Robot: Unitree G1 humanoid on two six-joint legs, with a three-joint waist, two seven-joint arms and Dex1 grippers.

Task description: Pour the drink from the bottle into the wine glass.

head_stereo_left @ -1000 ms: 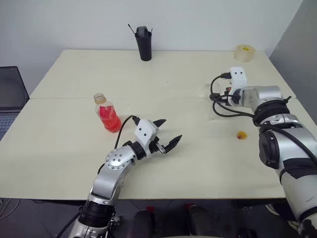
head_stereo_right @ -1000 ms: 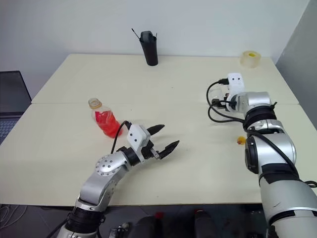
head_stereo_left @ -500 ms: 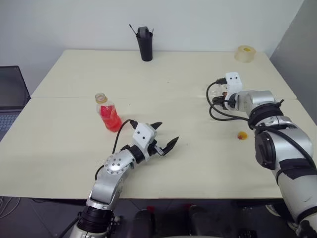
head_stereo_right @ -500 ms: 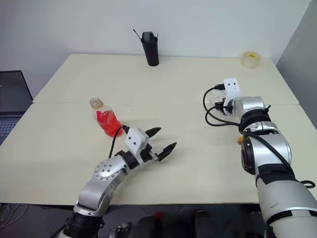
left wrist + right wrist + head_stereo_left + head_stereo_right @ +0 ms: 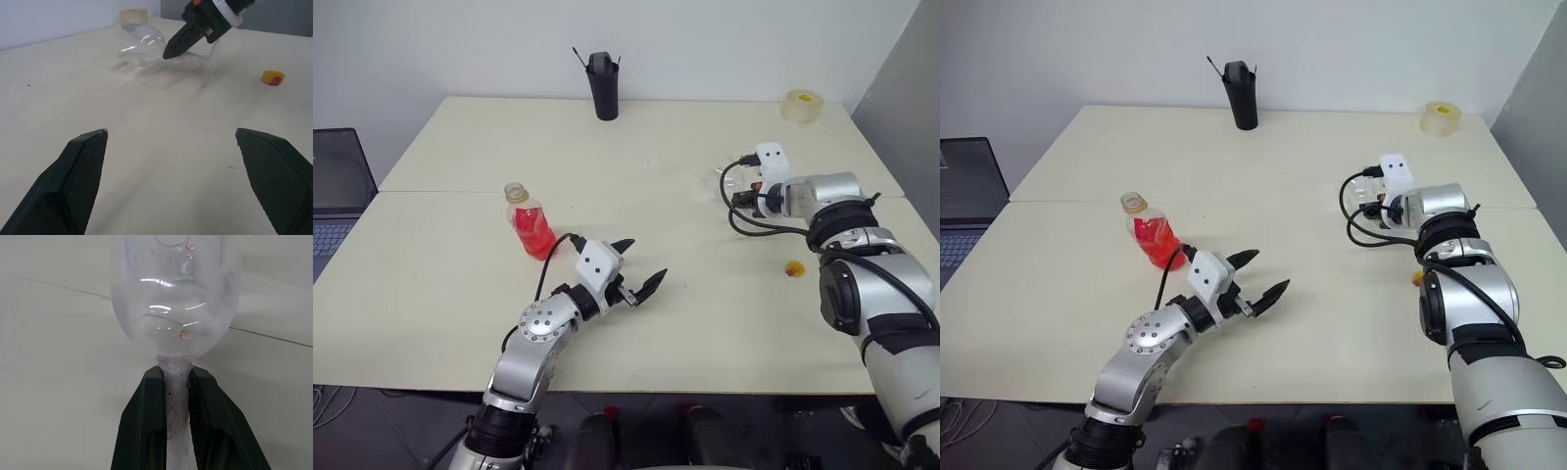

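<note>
The wine glass [image 5: 173, 303] is gripped at its stem by the right claw [image 5: 176, 431], whose fingers are closed on it, over the table [image 5: 705, 127]. The uncapped bottle [image 5: 529, 223] of red drink [image 5: 532, 233] is seen standing near the left claw [image 5: 636, 274], spread wide and holding nothing
</note>
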